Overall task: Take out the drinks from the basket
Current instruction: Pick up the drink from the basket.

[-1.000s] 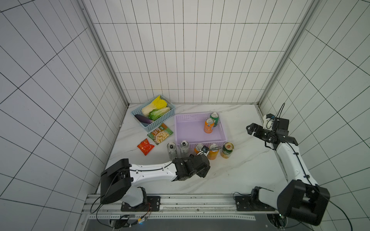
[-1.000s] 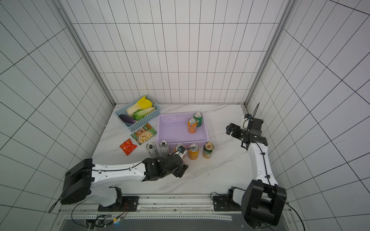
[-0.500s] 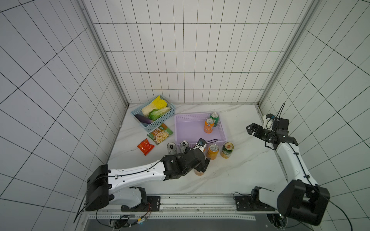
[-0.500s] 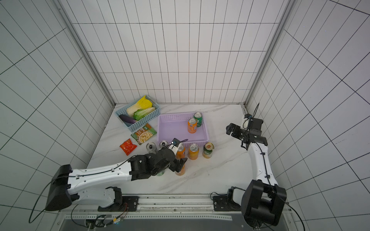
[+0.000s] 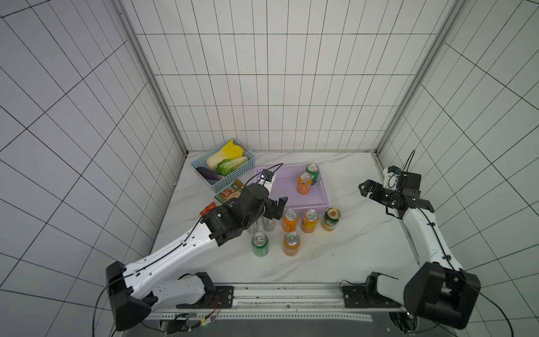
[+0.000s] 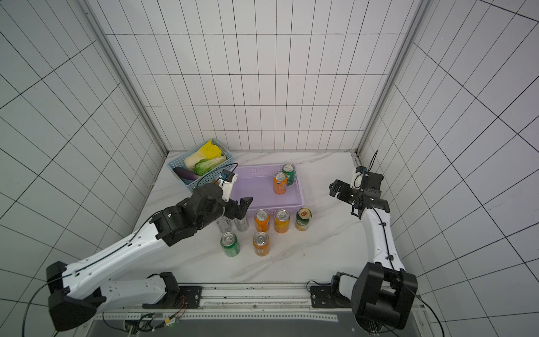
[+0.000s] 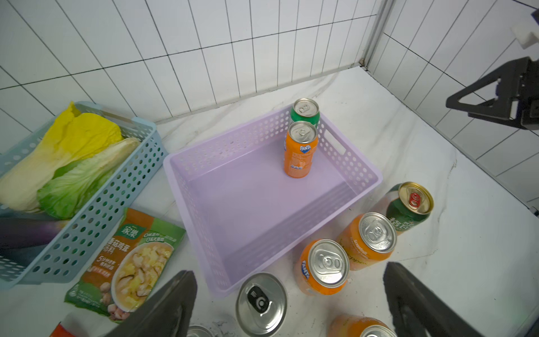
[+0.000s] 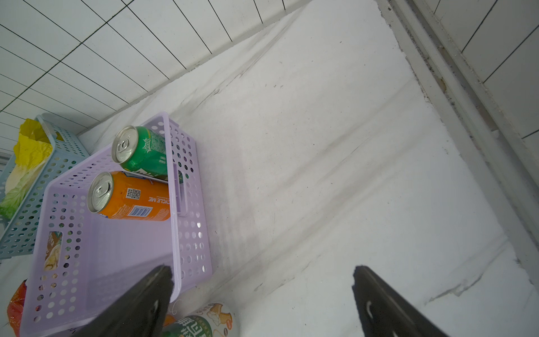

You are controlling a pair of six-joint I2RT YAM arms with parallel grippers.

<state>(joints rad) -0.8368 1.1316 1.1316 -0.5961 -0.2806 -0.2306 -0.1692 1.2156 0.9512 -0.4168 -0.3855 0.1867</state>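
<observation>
The lilac basket (image 5: pixel 326 195) (image 7: pixel 350 163) (image 8: pixel 175 204) holds two upright drinks at its far right end, an orange can (image 5: pixel 304 183) (image 7: pixel 300 151) and a green can (image 5: pixel 312 174) (image 8: pixel 143 153). Several more cans stand on the table in front of it, among them an orange can (image 5: pixel 291 243), a green can (image 5: pixel 259 244) and a green-and-gold can (image 5: pixel 331 218). My left gripper (image 5: pixel 275 210) (image 7: pixel 288 291) hangs open and empty over a silver can (image 7: pixel 261 300). By the right wall my right gripper (image 5: pixel 366 189) (image 8: pixel 262 291) is open and empty.
A blue basket (image 5: pixel 233 178) with vegetables stands at the back left. A green snack packet (image 7: pixel 131 259) and a red packet (image 5: pixel 207 208) lie in front of it. Bare marble (image 5: pixel 364 239) lies right of the cans. Tiled walls close in on three sides.
My left gripper opened wide, let go of the front orange can and drew back up toward the basket. The can now stands free. The right arm has not moved.
</observation>
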